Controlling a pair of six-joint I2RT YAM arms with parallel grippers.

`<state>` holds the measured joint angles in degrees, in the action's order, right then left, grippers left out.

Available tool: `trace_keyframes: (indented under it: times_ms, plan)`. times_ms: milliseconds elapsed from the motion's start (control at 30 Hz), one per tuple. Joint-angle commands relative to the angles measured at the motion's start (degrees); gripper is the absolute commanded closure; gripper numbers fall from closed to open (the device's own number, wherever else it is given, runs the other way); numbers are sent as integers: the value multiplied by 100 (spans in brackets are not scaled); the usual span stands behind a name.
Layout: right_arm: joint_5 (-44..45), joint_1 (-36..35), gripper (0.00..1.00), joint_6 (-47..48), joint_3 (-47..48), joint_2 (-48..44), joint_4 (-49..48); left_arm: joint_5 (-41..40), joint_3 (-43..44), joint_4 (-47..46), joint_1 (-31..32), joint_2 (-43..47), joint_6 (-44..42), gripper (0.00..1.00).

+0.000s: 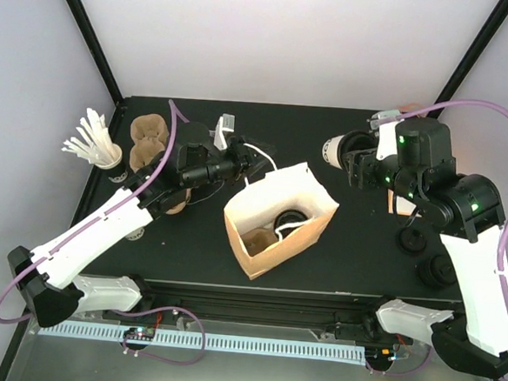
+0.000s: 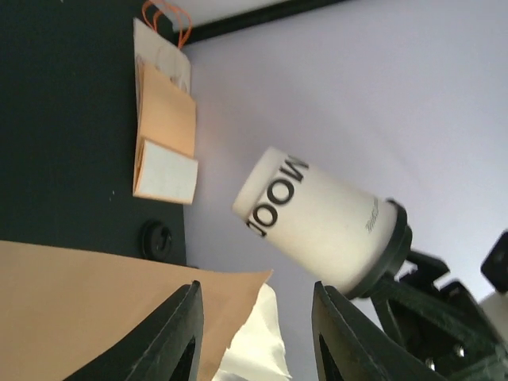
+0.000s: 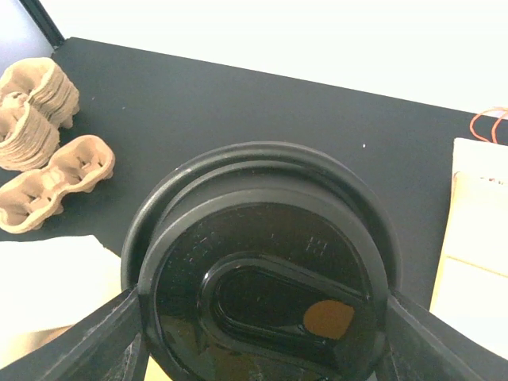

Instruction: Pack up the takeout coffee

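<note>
Plainly, the right gripper (image 1: 356, 160) has the takeout coffee (image 1: 333, 151). Its jaws are closed on the black lid end, one finger on each side of the rim. The white cup body sticks straight out ahead of the fingertips, lying on its side in the air. The open brown paper bag (image 1: 272, 248) stands below that gripper and off to its left, well apart from the cup. The left gripper (image 1: 249, 162) sits at the bag's rim, with the paper edge running between its half-spread fingers (image 2: 184, 333). Whether they actually pinch the paper I cannot tell.

As for handling, I judge the cup light and its paper wall soft, so a hard squeeze on the body would dent it. The lid rim is the stiffer place to hold (smooth plastic, though, so it could slip, or pop off if the cup is full). Lying sideways, it may leak at the lid's opening. It likely needs turning upright over the bag's mouth and lowering gently beside the black-lidded cup inside.
</note>
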<state>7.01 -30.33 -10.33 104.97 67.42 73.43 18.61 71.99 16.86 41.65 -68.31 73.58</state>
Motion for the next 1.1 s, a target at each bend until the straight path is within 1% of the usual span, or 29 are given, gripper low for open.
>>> trace_keyframes:
  times_ms: [0, 133, 267, 300, 333, 400, 467, 533, 633, 767, 833, 900, 967, 1067]
  plan:
    - [243, 44, 73, 117, -54, 98, 40, -938, -217, -596, 10, -132, 570, 58]
    - [251, 44, 74, 72, -51, 286, 15, -924, -712, -898, -22, -357, 643, 56]
    - [205, 44, 74, -49, -134, 376, -10, -900, -1157, -999, -163, -415, 542, 54]
    - [178, 44, 74, -75, -179, 365, -31, -993, -1183, -859, -206, -385, 377, 53]
    - [153, 44, 74, -97, -239, 335, -61, -1090, -1160, -659, -243, -352, 224, 48]
    - [99, 44, 74, -117, -354, 262, -118, -1241, -1033, -297, -300, -294, -175, 39]
    - [55, 44, 74, -110, -431, 186, -155, -1390, -725, 253, -341, -287, -632, 31]
    - [52, 44, 74, -81, -446, 174, -146, -1396, -386, 792, -373, -304, -1128, 25]
    - [42, 44, 74, -44, -403, 199, -128, -1107, -69, 1314, -370, -262, -1758, 19]
    - [-44, 44, 74, -30, -364, 237, -159, -611, 139, 1605, -369, -158, -2445, 14]
    - [-65, 44, 74, -39, -348, 239, -162, -266, 242, 1720, -377, -180, -2802, 10]
    - [-83, 44, 74, -40, -314, 251, -154, -92, 414, 2097, -372, -249, -3061, 5]
    - [-94, 44, 74, -37, -262, 263, -116, -75, 611, 2533, -379, -343, -3352, 2]
    - [-126, 44, 74, -54, -249, 255, -128, -201, 749, 3021, -416, -468, -3543, 1]
